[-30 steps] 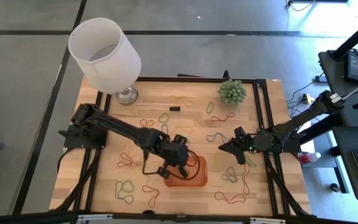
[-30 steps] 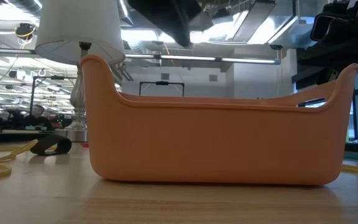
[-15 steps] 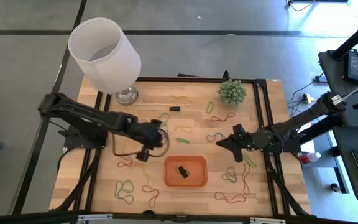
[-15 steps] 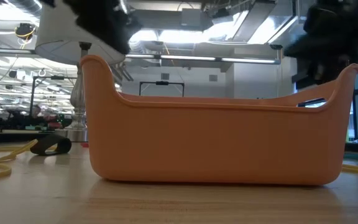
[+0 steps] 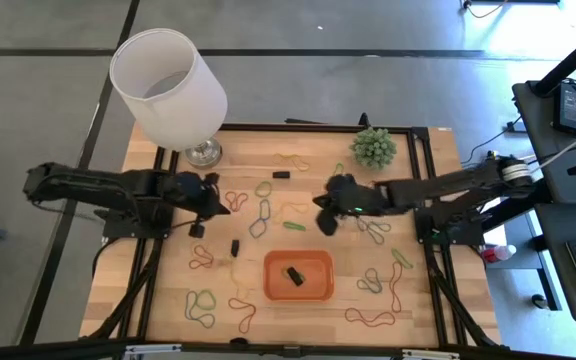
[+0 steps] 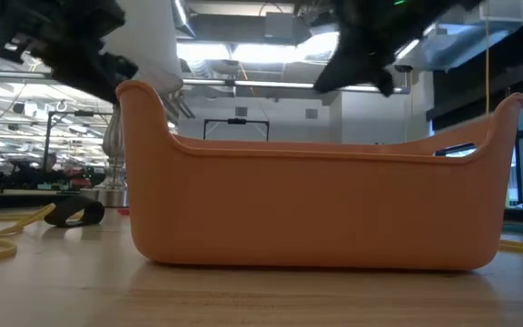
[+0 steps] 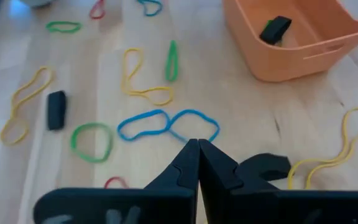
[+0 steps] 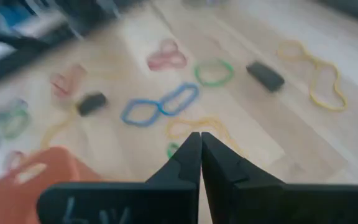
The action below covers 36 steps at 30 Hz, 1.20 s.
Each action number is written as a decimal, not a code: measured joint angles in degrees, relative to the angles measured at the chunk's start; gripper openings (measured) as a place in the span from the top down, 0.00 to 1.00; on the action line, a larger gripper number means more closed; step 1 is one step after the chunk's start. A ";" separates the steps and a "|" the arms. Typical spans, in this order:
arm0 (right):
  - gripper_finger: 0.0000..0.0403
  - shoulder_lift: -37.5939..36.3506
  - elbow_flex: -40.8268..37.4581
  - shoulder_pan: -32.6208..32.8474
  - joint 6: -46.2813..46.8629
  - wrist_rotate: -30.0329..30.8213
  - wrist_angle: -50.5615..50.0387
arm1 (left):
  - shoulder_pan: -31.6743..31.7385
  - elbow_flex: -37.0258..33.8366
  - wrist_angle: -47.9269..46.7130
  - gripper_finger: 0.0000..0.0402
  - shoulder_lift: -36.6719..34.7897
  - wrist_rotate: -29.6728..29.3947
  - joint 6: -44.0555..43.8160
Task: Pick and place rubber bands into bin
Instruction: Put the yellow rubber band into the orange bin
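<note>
Both pairs of jaws read as pressed together with nothing between them; I see the left gripper (image 7: 197,163) with its fingers meeting tip to tip in its own wrist view, and the right gripper (image 8: 200,158) looks the same in its wrist view. A second ago my left gripper sat over the bin (image 5: 298,276) at lower centre of the overhead frame; it has since pulled back to left of centre, leaving a small dark piece (image 5: 293,275) lying in the bin. My right gripper has swung in from the right side to just right of centre, above a green band (image 5: 295,226). I judge the left arm's drop is done and the right is lining up its next pick; most rubber bands (image 5: 258,218) remain scattered across the table (image 5: 418,150), among them a blue pair (image 7: 166,124) just beyond the left fingertips.
</note>
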 joint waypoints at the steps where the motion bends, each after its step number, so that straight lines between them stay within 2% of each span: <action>1: 0.95 2.37 2.66 -1.00 0.14 -1.05 -3.22 | 1.06 -1.13 0.06 0.99 -1.73 0.24 0.06; 8: 0.87 17.79 20.25 -7.48 -0.08 -12.03 -21.05 | 6.58 -7.87 1.61 0.99 -10.80 -0.59 -3.60; 15: 0.78 29.63 29.98 -10.47 -6.66 -14.72 -28.79 | 8.92 -9.52 3.05 1.00 -12.13 -1.30 -4.86; 22: 0.77 36.13 32.65 -12.21 -9.78 -18.61 -29.06 | 8.98 -9.52 4.41 0.99 -12.14 -1.29 -5.04; 36: 0.79 40.56 32.73 -14.67 -16.54 -21.07 -26.33 | 8.96 -9.52 4.43 0.99 -12.12 -1.27 -4.92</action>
